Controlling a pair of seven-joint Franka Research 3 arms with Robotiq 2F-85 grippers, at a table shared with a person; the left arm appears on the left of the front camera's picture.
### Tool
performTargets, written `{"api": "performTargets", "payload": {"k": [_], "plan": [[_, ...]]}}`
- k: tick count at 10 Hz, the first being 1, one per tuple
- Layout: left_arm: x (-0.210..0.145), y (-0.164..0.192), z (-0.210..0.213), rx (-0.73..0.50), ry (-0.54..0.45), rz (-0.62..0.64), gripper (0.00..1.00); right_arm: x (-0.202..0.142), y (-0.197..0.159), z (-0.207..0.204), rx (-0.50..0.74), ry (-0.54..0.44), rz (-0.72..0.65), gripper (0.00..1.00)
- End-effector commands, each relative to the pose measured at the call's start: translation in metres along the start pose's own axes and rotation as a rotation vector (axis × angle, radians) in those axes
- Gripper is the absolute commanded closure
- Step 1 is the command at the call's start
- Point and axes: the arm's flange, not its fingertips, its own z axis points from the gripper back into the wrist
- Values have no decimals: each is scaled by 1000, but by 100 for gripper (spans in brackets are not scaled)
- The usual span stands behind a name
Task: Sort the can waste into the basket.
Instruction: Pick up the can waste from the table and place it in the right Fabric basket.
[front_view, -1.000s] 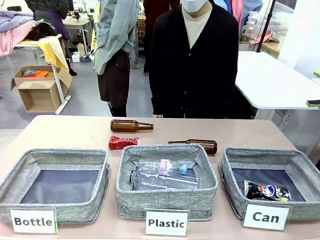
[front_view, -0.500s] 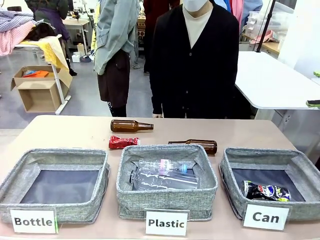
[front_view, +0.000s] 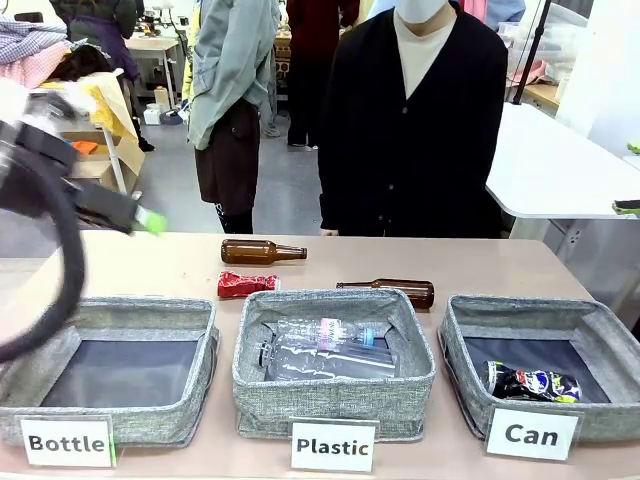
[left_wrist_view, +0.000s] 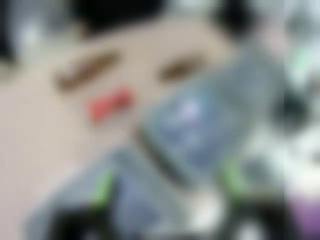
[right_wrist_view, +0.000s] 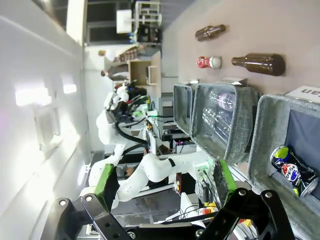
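Note:
The shiny red crushed can (front_view: 247, 284) lies on the table behind the middle bin; it also appears as a red can (right_wrist_view: 209, 62) and as a red blur (left_wrist_view: 110, 102). The black can with blue-white markings (front_view: 533, 382) rests inside the "Can" basket (front_view: 540, 306) at the right, seen again as the black can (right_wrist_view: 292, 167) in the grey basket (right_wrist_view: 270, 125). My left gripper (front_view: 145, 218) is motion-blurred above the table's far left; its green pads stand wide apart at the gripper's fingertips. My right gripper (right_wrist_view: 165, 185) is open, high off the table and holding nothing.
Two brown glass bottles (front_view: 262, 251) (front_view: 390, 290) lie near the red can. The "Plastic" bin (front_view: 335, 400) holds clear bottles; the "Bottle" bin (front_view: 110, 315) sits at the left. A person in black (front_view: 415, 130) stands at the far edge.
My left arm has swung into the front view from the left, blurred with motion. The person has shifted slightly to the right. Cans and bottles have not moved.

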Motion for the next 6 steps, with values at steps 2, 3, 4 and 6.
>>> {"api": "performTargets", "payload": {"k": [2,3,4,6], "plan": [[-34,10,-50,84,188,-263,0,-1,1,2,-10,6,23,0],[-28,13,-51,187,116,-159,0,-1,1,2,-10,6,23,0],[-13,-1,-55,27,183,-201,0,-1,1,2,-10,6,23,0],[-13,-1,-55,27,183,-201,0,-1,1,2,-10,6,23,0]]}}
